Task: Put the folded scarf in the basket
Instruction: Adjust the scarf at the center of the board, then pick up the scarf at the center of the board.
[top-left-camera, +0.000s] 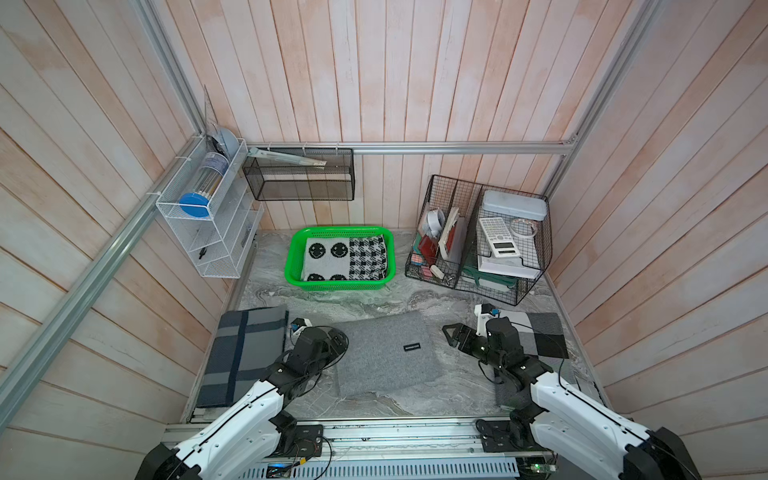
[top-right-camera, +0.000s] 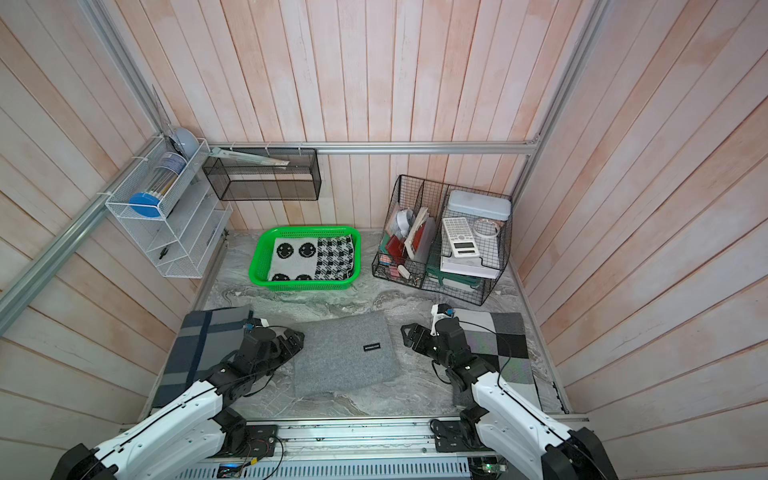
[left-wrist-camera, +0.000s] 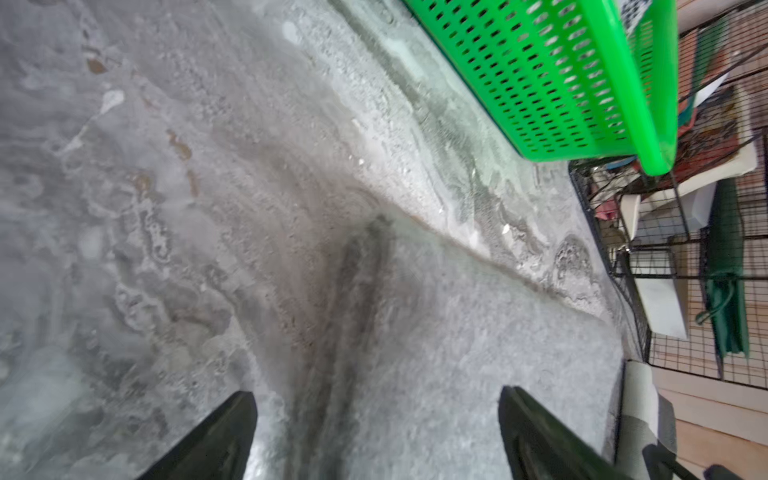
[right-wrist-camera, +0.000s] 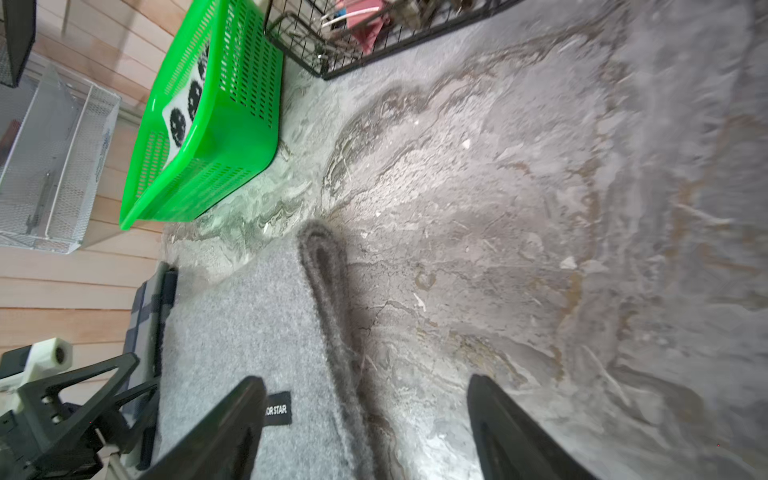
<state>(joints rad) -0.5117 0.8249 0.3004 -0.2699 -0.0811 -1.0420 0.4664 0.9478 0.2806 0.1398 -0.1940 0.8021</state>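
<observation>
While the left hand (top-left-camera: 338, 338) and right hand (top-left-camera: 449, 336) gape wide and empty at either edge, the grey folded scarf (top-left-camera: 382, 353) lies flat on the tabletop (top-left-camera: 374, 299), lower centre in a top view, apart from the basket (top-left-camera: 338, 285) above. Next, likely: pinch both edges, lift together.

The folded scarf (top-right-camera: 343, 353) lies flat between the left gripper (top-right-camera: 296, 343) and right gripper (top-right-camera: 406, 337), outside the basket (top-right-camera: 305, 286).

A calculator (top-left-camera: 498, 243) lies in the black wire organiser (top-left-camera: 451, 195), well apart from the white wall rack (top-left-camera: 220, 253).
</observation>
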